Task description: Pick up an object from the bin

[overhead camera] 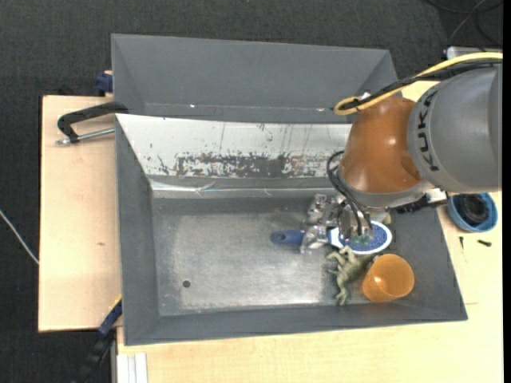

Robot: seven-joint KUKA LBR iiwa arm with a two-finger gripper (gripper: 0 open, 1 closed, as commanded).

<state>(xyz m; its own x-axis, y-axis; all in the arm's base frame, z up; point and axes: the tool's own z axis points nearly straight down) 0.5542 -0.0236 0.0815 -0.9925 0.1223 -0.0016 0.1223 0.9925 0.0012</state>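
Whether my gripper (319, 228) has its fingers spread or pinched, I cannot tell from above: the metal parts bunch together under my wrist and its orange cover (382, 146), and no clear gap or clamp shows.

From the camera view I am low in the bin (136, 238), toward the right end of its floor, close to the few things that lie there. Nearest to me is the blue handle of a brush, lying flat on the bare floor just to the left of my tip. Its near end reaches my metal parts, but I cannot say if it is between them or merely beside them. On my other side, partly under my wrist, lies the brush's oval blue-and-white head (372, 240). Below that in the view sit a green toy figure (343, 271) and an orange cup (390, 278), touching each other, against the bin's lower right corner. The left half of the floor has nothing on it.

As for the job, I judge it about midway: I am down among the things, at grasping height. No hold can be confirmed, nothing is raised off the floor, and the closing, if not done, and the whole lift are left.
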